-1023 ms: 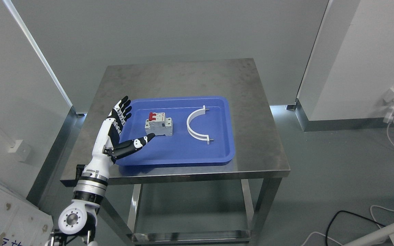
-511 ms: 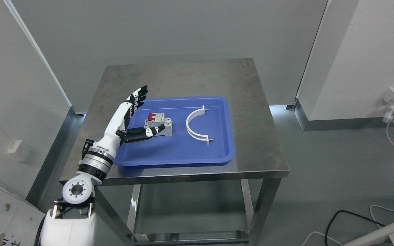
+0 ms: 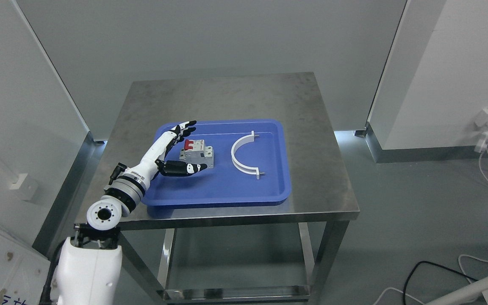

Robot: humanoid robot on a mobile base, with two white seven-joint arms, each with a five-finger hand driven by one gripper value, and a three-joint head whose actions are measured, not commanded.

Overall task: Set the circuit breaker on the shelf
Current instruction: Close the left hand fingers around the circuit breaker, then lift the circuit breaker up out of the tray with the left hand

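**benchrat:** So where are we? The grey circuit breaker with the red switch levers (image 3: 196,153) sits in the left half of the shallow blue plastic tray (image 3: 269,192) on the square stainless steel table (image 3: 235,95), just left of a white curved plastic bracket (image 3: 244,156). Nothing lifted yet.

**solderjoe:** Right, but look at the left hand (image 3: 175,149). A second ago it was out at the tray's left edge, with just its thumb tip at the near edge of the breaker. Now it has slid in and straddles it: long fingers (image 3: 183,127) reach past the far side by the red levers, thumb (image 3: 189,168) stretched along the near side.

**benchrat:** Is it gripping?

**solderjoe:** Not that I'd say. The digits are spread and straight, hand unclenched, holding nothing (thumb looks very close to the breaker's front, can't tell if it touches). I read it as pre-grasp, ready to close.

**benchrat:** So the approach is basically done, and the grasp, lift and carry to a shelf are all left. Shelf isn't even showing. Right arm?

**solderjoe:** Not visible anywhere.
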